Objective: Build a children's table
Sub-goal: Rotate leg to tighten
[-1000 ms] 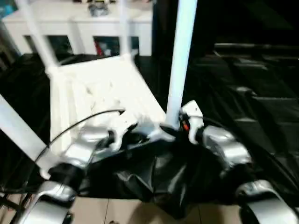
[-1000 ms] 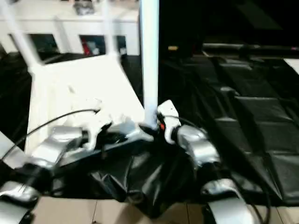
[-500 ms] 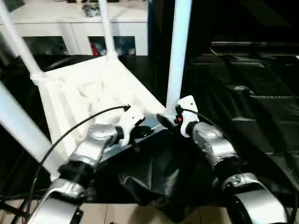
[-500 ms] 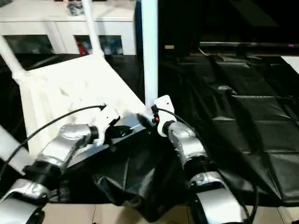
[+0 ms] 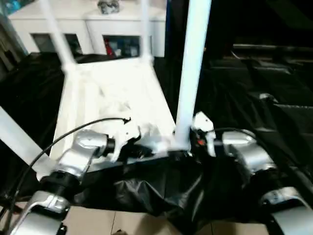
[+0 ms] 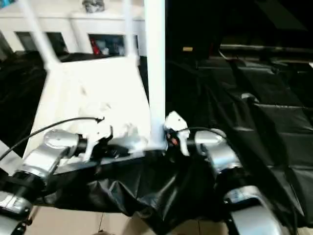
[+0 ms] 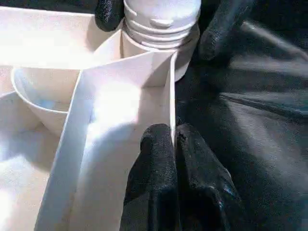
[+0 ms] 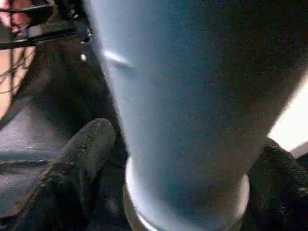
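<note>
The children's table lies upside down on black sheeting, its white tabletop (image 5: 112,93) ribbed side up. Four white legs stand up from the corners: far left (image 5: 56,34), far right (image 5: 145,29), near left (image 5: 19,142) and near right (image 5: 193,73). My left gripper (image 7: 174,134) is shut on the tabletop's thin rim wall (image 7: 171,96), just beside the near right corner socket (image 7: 159,53). My right gripper (image 5: 188,142) stands open around the base of the near right leg (image 8: 183,96). One black finger (image 8: 82,159) sits on each side of it, with a dark gap beside this one.
A white cabinet (image 5: 98,24) with glass doors runs along the back. Crumpled black sheeting (image 5: 254,88) covers the ground to the right and bunches up in front of the tabletop. Tan floor (image 5: 88,220) shows at the near edge. A black cable (image 5: 58,139) loops over my left forearm.
The whole picture has shifted with the camera. My right forearm now reaches the leg's base more from the right side. The left gripper keeps its hold on the rim.
</note>
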Tool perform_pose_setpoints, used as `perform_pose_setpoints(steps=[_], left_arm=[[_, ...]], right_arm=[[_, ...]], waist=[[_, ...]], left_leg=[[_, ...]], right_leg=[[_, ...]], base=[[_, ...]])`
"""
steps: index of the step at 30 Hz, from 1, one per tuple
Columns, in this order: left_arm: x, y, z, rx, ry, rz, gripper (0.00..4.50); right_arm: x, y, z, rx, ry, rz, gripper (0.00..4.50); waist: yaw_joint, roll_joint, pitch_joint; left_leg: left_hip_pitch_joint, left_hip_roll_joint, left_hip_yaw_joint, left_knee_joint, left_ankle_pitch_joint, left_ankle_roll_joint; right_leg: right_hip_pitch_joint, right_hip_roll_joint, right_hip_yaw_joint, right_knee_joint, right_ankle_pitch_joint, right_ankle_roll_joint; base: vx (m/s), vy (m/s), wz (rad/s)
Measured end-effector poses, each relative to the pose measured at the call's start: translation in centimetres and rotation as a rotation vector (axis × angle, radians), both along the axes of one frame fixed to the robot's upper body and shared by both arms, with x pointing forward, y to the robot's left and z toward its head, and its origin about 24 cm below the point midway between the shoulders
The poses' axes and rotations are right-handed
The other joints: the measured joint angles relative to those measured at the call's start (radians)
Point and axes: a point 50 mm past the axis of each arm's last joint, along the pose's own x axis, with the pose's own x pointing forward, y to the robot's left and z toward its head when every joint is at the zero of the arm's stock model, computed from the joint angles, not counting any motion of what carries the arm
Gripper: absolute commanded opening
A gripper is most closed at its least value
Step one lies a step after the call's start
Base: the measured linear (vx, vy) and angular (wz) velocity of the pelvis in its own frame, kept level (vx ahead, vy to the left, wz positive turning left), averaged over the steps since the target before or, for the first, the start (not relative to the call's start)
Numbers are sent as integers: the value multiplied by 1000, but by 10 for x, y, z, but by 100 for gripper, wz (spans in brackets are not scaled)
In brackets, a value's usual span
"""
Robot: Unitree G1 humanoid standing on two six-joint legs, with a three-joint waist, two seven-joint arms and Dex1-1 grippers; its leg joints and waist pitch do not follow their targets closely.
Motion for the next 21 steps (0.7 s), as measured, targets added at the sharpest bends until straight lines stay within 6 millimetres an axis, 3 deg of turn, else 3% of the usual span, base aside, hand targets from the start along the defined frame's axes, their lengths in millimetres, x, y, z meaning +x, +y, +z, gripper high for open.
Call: perform_pose_setpoints(steps=[5,10,13,17,21], left_arm=[[-1,2,1,5,5,-20,0],[-2,3,1,2,14,-31,0],[-1,1,0,-7,6,-8,0],[9,-10,-5,-31,-27,137,0],[21,-24,-6,-21,-58,271,0]], right_arm=[[-1,1,1,-1,6,10,322],[-5,0,0,10,25,15,278],[-5,-1,-1,18,32,-10,275],[8,3,-9,61,6,-280,272],[27,14,-12,44,-35,-555,271]], waist=[[2,0,0],[15,0,0],[18,0,0],[10,0,-1],[-17,1,0]], left_leg=[[0,0,0,-1,0,0],[0,0,1,-1,0,0],[1,0,1,0,0,0],[5,-1,1,-1,0,0],[10,-1,0,-1,1,-1]], right_leg=[[-1,0,0,0,0,0],[-1,0,0,0,0,0],[1,0,0,0,0,0],[2,-2,1,1,0,0],[3,-3,2,2,-2,5]], base=[[0,0,0],[0,0,0],[0,0,0],[0,0,0],[0,0,0]])
